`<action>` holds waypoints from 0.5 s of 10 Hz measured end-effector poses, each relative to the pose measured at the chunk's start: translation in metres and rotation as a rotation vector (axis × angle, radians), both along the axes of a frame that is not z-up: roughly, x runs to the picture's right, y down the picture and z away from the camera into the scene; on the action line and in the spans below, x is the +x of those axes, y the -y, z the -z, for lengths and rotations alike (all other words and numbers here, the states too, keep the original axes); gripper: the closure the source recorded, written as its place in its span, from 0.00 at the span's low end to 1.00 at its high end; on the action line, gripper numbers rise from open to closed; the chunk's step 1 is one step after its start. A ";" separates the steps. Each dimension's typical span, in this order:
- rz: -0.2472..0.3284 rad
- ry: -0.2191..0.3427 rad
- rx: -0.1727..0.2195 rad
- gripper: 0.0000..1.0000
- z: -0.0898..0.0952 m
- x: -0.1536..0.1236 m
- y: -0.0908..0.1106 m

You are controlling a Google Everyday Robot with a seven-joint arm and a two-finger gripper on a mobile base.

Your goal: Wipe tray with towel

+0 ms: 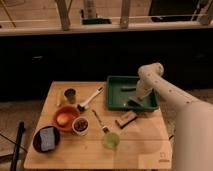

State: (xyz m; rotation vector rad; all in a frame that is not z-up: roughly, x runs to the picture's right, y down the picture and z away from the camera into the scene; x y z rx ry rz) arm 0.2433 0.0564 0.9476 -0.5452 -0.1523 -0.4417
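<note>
Tray (117, 95) comes first: there is one, dark green and flat with a low rim, and it sits at the far right corner of the wooden table (142, 150). One white robot arm (165, 87) comes in from the right, bends high over the tray and points down into it. The one gripper (134, 102) is at the end of the arm, low inside the tray, close to the tray's near rim. The tray lies under the gripper and all around it. I cannot tell if the gripper is pressed together or pinching something. On the table, just beside the tray's near rim, lies one brown block (125, 119). In the middle of the table lie one fork (100, 121) and one brush with a white handle (90, 100). One green cup (111, 141) stands closer to the near edge. By the far left corner stand one small dark cup (70, 94) and one yellow thing (60, 98). One orange bowl (65, 117) sits just beside one small white bowl (81, 125). At the near left corner is one dark plate (37, 142) with one blue sponge (47, 138) on it.
</note>
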 end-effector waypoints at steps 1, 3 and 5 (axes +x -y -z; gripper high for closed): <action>0.000 0.005 0.003 1.00 -0.003 -0.004 0.003; 0.022 0.030 -0.003 1.00 -0.010 -0.020 0.005; 0.045 0.073 -0.014 1.00 -0.010 -0.038 0.000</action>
